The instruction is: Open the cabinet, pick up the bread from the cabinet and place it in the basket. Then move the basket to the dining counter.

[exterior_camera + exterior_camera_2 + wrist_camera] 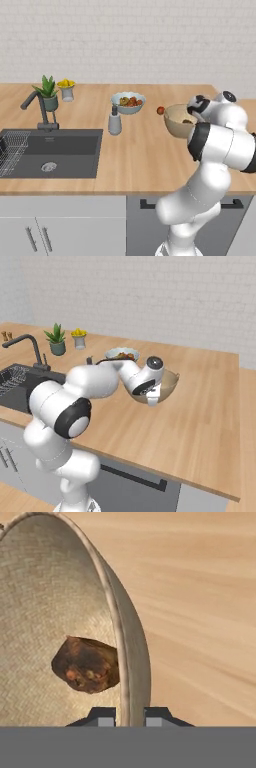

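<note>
Notably, the gripper [129,718] was clamped on the basket [60,592] rim, bread [86,664] inside, directly above the dining counter [200,612].

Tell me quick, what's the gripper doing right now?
Gripper: shut on the rim of the basket, with the bread inside it, above the dining counter.
</note>
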Tool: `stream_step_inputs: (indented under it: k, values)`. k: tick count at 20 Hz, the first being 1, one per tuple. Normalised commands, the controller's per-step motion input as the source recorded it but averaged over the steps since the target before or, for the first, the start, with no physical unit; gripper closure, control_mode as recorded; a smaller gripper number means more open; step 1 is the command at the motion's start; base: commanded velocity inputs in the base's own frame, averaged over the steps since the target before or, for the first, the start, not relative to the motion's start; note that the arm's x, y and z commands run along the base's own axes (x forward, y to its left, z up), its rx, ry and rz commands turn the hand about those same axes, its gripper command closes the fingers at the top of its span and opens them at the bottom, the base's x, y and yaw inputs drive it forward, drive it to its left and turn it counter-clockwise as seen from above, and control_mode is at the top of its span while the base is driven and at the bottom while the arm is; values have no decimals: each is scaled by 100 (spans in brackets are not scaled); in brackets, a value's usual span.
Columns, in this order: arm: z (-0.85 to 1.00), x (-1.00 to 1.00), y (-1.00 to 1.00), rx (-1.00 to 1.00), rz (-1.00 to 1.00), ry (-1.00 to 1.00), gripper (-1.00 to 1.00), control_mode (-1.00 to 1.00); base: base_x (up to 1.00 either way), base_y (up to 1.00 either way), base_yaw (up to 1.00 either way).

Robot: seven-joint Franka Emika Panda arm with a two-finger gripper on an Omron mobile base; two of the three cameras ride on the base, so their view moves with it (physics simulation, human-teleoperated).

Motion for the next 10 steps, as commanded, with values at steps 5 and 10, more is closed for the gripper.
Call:
stream_step_inputs:
  k: [5,10]
  values:
    - [-33,53,0,1,0,0,100,-100,0,0,0]
    - [-43,26,0,0,0,0,100,-100,0,0,0]
